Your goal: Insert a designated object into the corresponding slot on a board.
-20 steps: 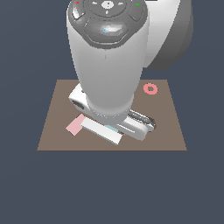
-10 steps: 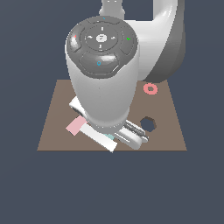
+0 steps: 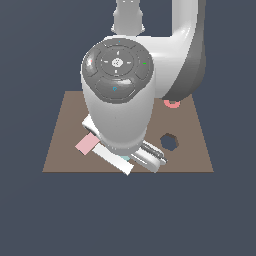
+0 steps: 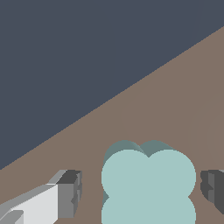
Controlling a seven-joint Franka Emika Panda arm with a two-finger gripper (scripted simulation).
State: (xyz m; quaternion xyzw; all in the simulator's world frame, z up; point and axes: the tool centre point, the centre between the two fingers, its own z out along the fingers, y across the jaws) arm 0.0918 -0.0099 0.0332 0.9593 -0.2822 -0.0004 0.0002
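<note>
The pale teal clover piece (image 4: 148, 183) lies flat on the brown board (image 4: 183, 100), close to the board's edge. My gripper (image 4: 141, 190) is open and straddles it, one finger (image 4: 70, 192) on each side with a gap to the piece. In the exterior view the arm hides most of this; only a teal sliver (image 3: 123, 159) shows under the hand at the front edge of the board (image 3: 60, 150). The clover slot is hidden behind the arm.
A dark hexagonal hole (image 3: 170, 141) is in the board toward the exterior view's right. A pink rectangle (image 3: 86, 145) lies on the exterior view's left of the hand. A small red ring (image 3: 172, 104) sits at the back right. The blue square is hidden.
The arm has swung and the hand has come down toward the board's front edge. The hexagonal hole, hidden earlier, now shows.
</note>
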